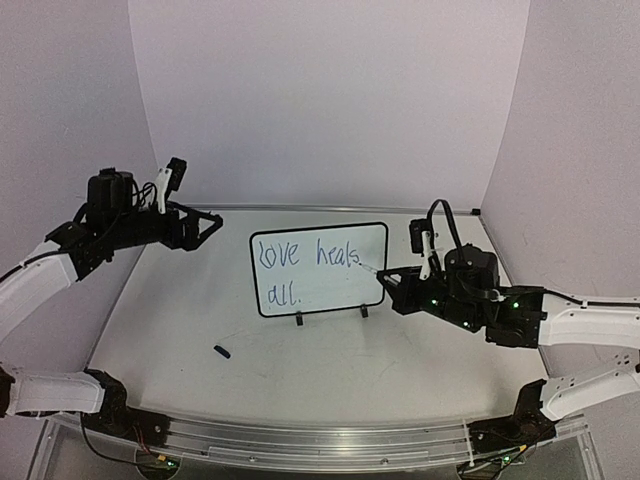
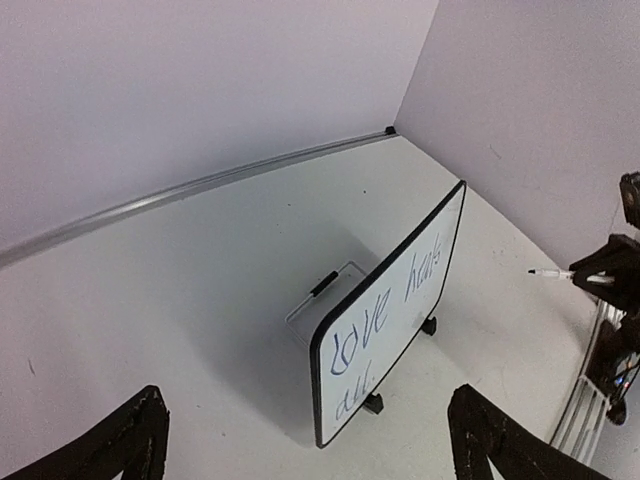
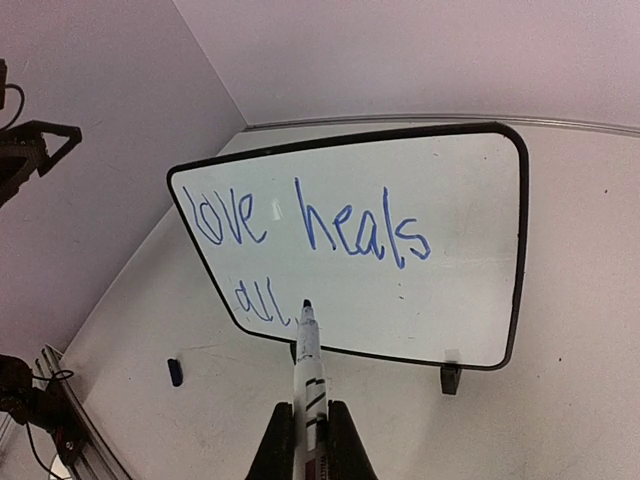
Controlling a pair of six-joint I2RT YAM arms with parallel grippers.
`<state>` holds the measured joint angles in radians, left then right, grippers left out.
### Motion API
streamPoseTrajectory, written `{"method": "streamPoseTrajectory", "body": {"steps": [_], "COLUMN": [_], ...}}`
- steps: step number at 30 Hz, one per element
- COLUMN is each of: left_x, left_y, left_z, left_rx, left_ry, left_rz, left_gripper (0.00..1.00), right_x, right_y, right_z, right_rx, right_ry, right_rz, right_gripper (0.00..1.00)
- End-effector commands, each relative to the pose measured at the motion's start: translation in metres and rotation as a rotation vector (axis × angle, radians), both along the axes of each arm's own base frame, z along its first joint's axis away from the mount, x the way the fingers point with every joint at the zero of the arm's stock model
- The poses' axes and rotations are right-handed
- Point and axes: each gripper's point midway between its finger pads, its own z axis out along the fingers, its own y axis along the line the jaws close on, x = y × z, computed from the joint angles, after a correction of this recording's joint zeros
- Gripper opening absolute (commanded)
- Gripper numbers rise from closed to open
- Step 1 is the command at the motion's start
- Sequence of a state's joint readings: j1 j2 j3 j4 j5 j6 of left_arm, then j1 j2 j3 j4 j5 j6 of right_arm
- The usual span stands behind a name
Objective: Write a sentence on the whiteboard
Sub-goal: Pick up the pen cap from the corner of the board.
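While the right claw (image 3: 310, 430) clamps the marker (image 3: 308, 350) by the sentence (image 3: 360, 225) (left claw (image 1: 205, 228) apart, upper left), a nudge could smear it or topple the whiteboard (image 3: 470, 250).

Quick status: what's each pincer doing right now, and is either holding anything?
Left pincer: open, holding nothing.
Right pincer: closed on the marker.

Two white arms (image 1: 590, 325), black joints (image 1: 470, 275), black cables (image 1: 437, 212), green indicator lights (image 1: 513, 297).
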<state>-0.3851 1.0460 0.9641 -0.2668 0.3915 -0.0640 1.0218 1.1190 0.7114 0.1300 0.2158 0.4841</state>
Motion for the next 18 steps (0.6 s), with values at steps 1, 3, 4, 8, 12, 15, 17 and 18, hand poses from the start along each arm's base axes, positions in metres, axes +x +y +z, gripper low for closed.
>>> {"method": "streamPoseTrajectory", "body": {"steps": [1, 3, 4, 8, 12, 15, 17, 18], "left_x": [-0.015, -0.030, -0.037, -0.053, -0.062, -0.064, -0.066, -0.068], "left_y": [0.016, 0.016, 0.017, 0.023, 0.013, 0.005, -0.003, -0.009], "left_z": [-0.061, -0.090, -0.104, -0.138, -0.164, -0.183, -0.194, -0.199], "left_rx": [-0.170, -0.166, -0.152, -0.114, -0.135, -0.135, -0.129, -0.123], "left_ry": [0.283, 0.367, 0.402, 0.467, 0.549, 0.605, 0.635, 0.646], "left_rz": [0.171, 0.155, 0.149, 0.154, 0.117, 0.105, 0.088, 0.072], "left_gripper": [0.94, 0.91, 0.90, 0.89, 0.88, 0.88, 0.88, 0.88], "right_x": [-0.006, -0.008, -0.009, -0.011, -0.012, -0.014, -0.014, -0.015], "right_y": [-0.007, -0.007, -0.007, -0.007, -0.007, -0.006, -0.005, -0.005], "right_z": [-0.018, -0.022, -0.025, -0.033, -0.038, -0.042, -0.044, -0.046], "right_rx": [-0.003, 0.002, 0.004, 0.020, 0.034, 0.042, 0.047, 0.048], "right_ry": [0.066, 0.082, 0.089, 0.108, 0.122, 0.129, 0.131, 0.135], "right_rz": [-0.009, -0.006, -0.007, -0.006, -0.007, -0.002, 0.002, 0.002], "right_gripper": [0.00, 0.00, 0.00, 0.00, 0.00, 0.00, 0.00, 0.00]}}
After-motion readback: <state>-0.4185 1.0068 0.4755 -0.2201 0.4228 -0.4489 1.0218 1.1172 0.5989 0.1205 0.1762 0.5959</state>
